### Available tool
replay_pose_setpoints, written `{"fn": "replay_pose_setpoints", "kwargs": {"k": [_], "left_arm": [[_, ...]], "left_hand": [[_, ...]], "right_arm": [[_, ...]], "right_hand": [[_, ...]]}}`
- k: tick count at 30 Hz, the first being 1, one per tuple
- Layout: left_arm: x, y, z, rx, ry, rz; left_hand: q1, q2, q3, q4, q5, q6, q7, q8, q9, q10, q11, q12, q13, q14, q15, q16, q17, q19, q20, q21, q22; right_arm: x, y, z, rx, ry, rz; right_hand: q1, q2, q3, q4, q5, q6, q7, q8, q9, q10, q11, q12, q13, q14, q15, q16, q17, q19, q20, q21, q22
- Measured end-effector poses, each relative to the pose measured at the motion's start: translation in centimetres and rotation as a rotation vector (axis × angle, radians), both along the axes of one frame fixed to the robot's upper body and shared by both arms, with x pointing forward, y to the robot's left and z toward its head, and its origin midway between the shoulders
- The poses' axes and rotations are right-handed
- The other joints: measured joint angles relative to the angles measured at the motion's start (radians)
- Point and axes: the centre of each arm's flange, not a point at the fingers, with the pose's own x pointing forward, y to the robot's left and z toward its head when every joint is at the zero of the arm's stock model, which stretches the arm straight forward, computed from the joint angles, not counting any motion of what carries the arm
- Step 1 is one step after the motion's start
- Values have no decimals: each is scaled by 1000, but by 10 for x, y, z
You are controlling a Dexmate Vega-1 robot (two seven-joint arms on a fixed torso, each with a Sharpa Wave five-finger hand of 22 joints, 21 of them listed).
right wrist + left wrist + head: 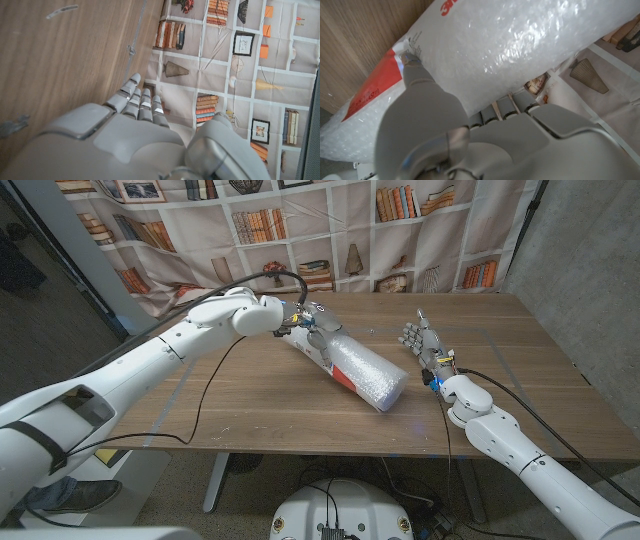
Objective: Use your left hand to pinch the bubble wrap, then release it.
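The left hand (312,326) sits around the middle of the bubble wrap roll (355,368), its fingers closed around it so that it grips the roll. In the left wrist view the same hand (470,145) shows from behind, with one fingertip (411,61) pressed onto the wrap right at the edge of the red and white label (372,85), and the other fingers tucked under the roll (520,45) on its opposite side. The roll lies on the wooden table (260,405) near the middle, slanting from beyond the left hand toward the robot and toward its right side, with its near end pointing to the right hand. A black cable (215,380) trails from the left arm across the tabletop. The right hand (424,345) stands near the roll's near end but apart from it, fingers straight and reaching away from the robot, holding nothing. In the right wrist view that hand (135,125) shows its fingers (142,102) held close together and extended over the table (65,65), with a backdrop printed with bookshelves (230,60) behind the table.
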Motion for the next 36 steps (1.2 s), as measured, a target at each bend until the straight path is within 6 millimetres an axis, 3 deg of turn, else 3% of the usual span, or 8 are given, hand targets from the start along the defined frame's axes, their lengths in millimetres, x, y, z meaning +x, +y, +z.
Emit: {"fn": "replay_pose_setpoints", "kwargs": {"k": [17,24,36], "left_arm": [[-4,3,6,-77,-5,-70],[-3,4,8,-108,4,-98],[1,5,13,-148,36,-122]], "left_hand": [[48,-48,9,-9,-35,142,1,18,6,126,0,-2,0,152,-17,8,2,119,-5,32,5],[80,-80,9,-9,-51,216,6,18,5,202,6,-3,-1,227,-28,16,4,180,-23,59,5],[115,-115,9,-9,-66,300,8,29,5,292,18,4,4,284,-33,16,7,220,-25,74,4]], "right_arm": [[1,0,0,2,0,-1],[2,0,1,4,-1,0],[2,0,1,6,-3,-2]], "right_hand": [[0,0,0,0,0,0,0,0,0,0,0,0,0,-2,-2,0,0,0,0,0,0],[0,0,0,0,0,0,0,0,0,0,0,0,0,-2,-2,0,0,0,0,0,0],[0,0,0,0,0,0,0,0,0,4,-4,0,0,-2,-2,0,0,0,0,0,0]]}}
